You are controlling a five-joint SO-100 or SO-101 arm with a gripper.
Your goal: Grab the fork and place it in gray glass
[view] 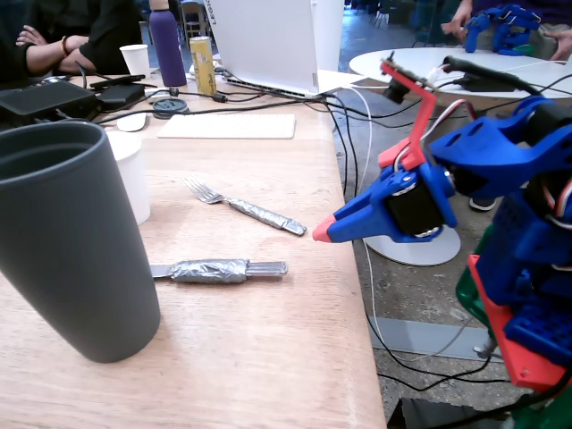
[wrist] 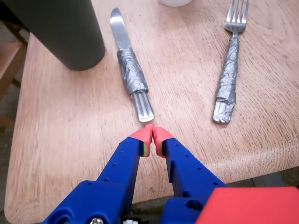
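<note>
The gray glass (view: 67, 237) stands upright near the table (view: 268, 357) corner, big, stiff and probably light enough to tip if knocked. Behind it sits a white cup (view: 134, 183). The knife (wrist: 131, 72), taped round its middle, lies between glass and fork. The fork (wrist: 229, 70) lies flat on the wood, well apart from the glass; it looks thin, rigid and light, its bare metal slippery, so the crinkled taped handle seems the best place to grip. The gripper (wrist: 150, 135) hangs empty over the table edge, tips pressed together, just short of the knife's end.
</note>
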